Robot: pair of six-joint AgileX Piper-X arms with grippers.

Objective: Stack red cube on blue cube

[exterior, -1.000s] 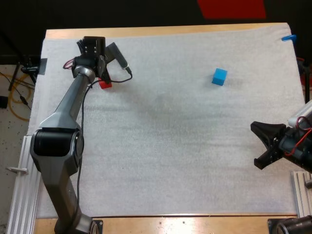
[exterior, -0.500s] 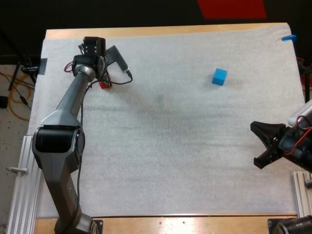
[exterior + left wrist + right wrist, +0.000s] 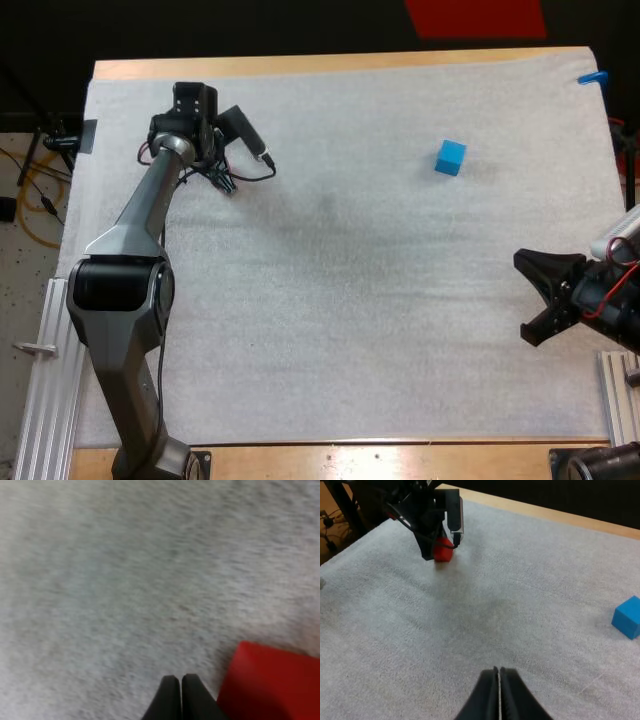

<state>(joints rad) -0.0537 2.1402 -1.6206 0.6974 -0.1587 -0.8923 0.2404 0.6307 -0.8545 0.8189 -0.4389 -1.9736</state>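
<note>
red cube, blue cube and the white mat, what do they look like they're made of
Red cube: likely plastic or painted wood; flat even colour, crisp straight edge, matte with no glare.
Blue cube: seemingly the same; uniform colour, sharp corners.
White mat: looks like a soft foam or felt-like sheet; fuzzy, grainy texture.

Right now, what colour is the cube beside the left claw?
The cube is red; the left wrist view shows it best.

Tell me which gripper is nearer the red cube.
Left. The left gripper sits right beside the red cube, not around it. The right gripper is far across the mat from it.
</note>
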